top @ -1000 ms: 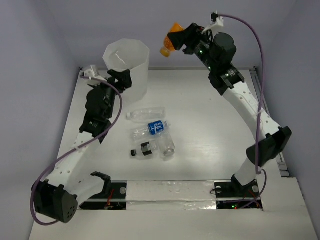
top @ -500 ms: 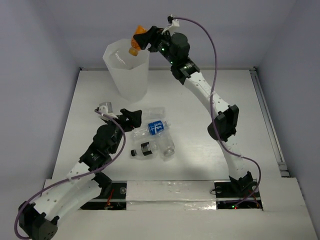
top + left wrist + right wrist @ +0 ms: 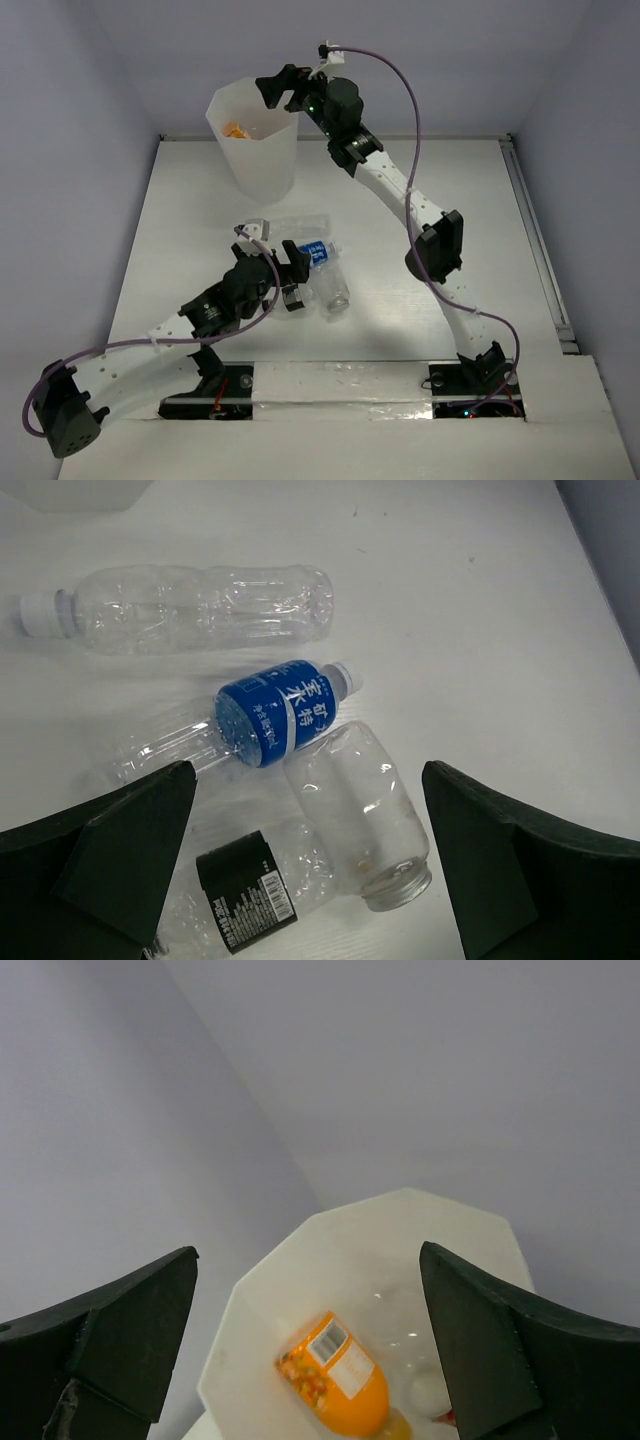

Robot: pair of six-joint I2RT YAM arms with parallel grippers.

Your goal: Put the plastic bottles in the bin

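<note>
The translucent white bin stands at the table's back left. A small orange bottle lies inside it, seen from above as the orange bottle below the bin's rim. My right gripper hangs open and empty over the bin. Mid-table lie a white-capped clear bottle, a blue-labelled bottle, a capless clear bottle and a black-labelled bottle. My left gripper hovers open above this cluster, holding nothing.
A white round object with a bit of red beside it lies in the bin next to the orange bottle. Grey walls close the table at the back and both sides. A rail runs along the right edge.
The right gripper reached over the bin and opened; the orange bottle dropped inside. The left arm swung from beside the bin toward the bottle cluster, and its jaws widened.
</note>
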